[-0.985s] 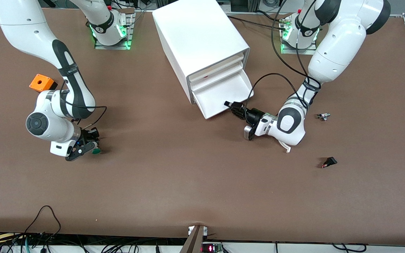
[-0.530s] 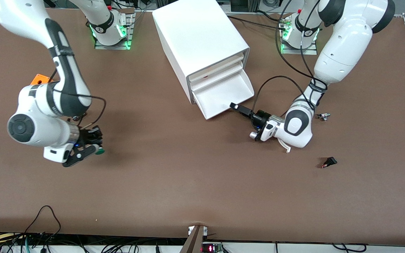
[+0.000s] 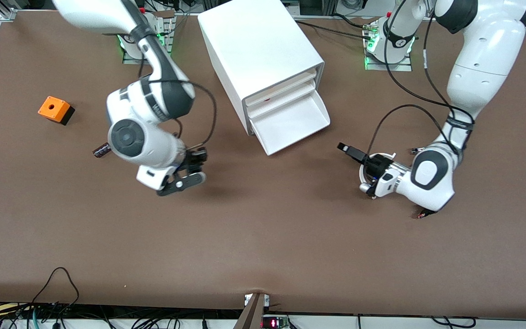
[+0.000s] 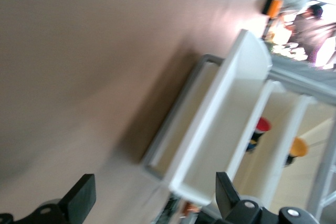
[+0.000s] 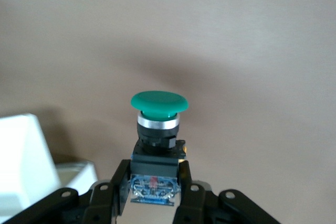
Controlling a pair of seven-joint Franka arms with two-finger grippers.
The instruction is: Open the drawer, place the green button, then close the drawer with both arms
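- Drawer (image 3: pixel 290 123), the lowest of three in the white cabinet (image 3: pixel 258 50), stood pulled out with its tray bare in the front view.
- The left wrist view showed the same drawer (image 4: pixel 210 145) projecting from the grey frame, with a red-capped item (image 4: pixel 261 127) and a yellow-capped item (image 4: pixel 298 148) in the compartments above it.
- Right gripper (image 3: pixel 189 175) hung over bare table toward the right arm's end, beside the cabinet and clear of it.
- Its fingers (image 5: pixel 118 182) were clamped on the black body of the button (image 5: pixel 159 109), green cap outward; the button was thus held in the air, not in the drawer.
- Left gripper (image 3: pixel 350 153) hung low over the table in front of the drawer, apart from it, fingers (image 4: pixel 79 200) spread wide and holding nothing.
- An orange box (image 3: pixel 54 109) and a dark cylinder (image 3: pixel 102 150) lay toward the right arm's end of the table.
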